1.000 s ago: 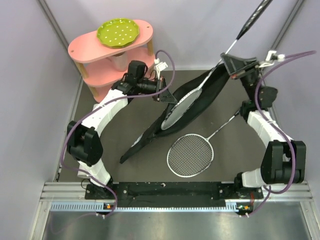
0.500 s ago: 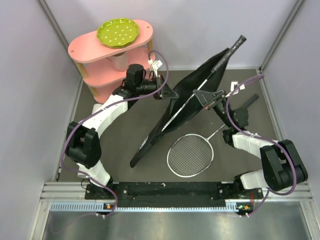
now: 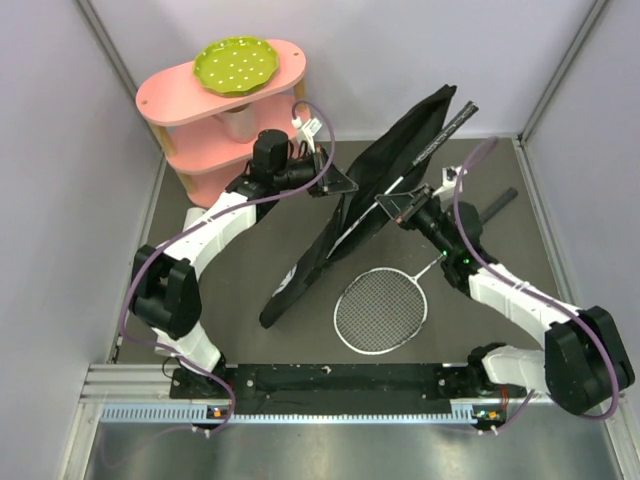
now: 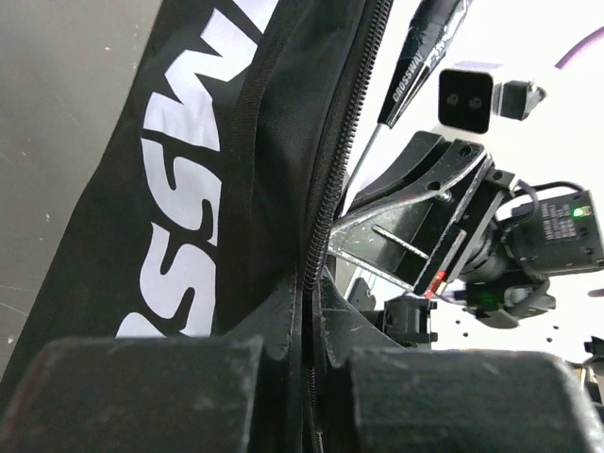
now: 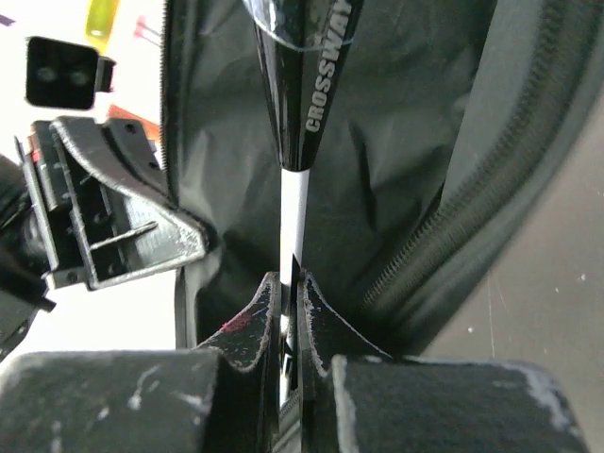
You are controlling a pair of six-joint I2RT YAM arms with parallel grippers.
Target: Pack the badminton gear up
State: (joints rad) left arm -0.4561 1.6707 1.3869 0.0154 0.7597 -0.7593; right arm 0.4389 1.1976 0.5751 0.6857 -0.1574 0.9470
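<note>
The black "CROSSWAY" bag (image 3: 345,220) is held up on edge, its mouth open toward the right. My left gripper (image 3: 342,184) is shut on its zipper edge (image 4: 326,203). My right gripper (image 3: 402,206) is shut on the thin silver shaft (image 5: 293,212) of one racket. That racket's head is inside the bag and hidden; its black handle (image 3: 448,128) sticks out up and to the right. It also shows in the left wrist view (image 4: 415,57). The second racket (image 3: 381,309) lies flat on the table. No shuttlecocks are in view; a white tube lies partly hidden behind the left arm.
The pink three-tier shelf (image 3: 190,95) stands at the back left, just behind the left arm, with the green dotted plate (image 3: 235,63) on top. The second racket's dark handle lies right of the right arm. Grey walls close in on both sides.
My right arm swung down and to the left, bringing the racket's handle down from high at the back to the bag's mouth. The bag now stands more upright, and my left gripper moved slightly.
</note>
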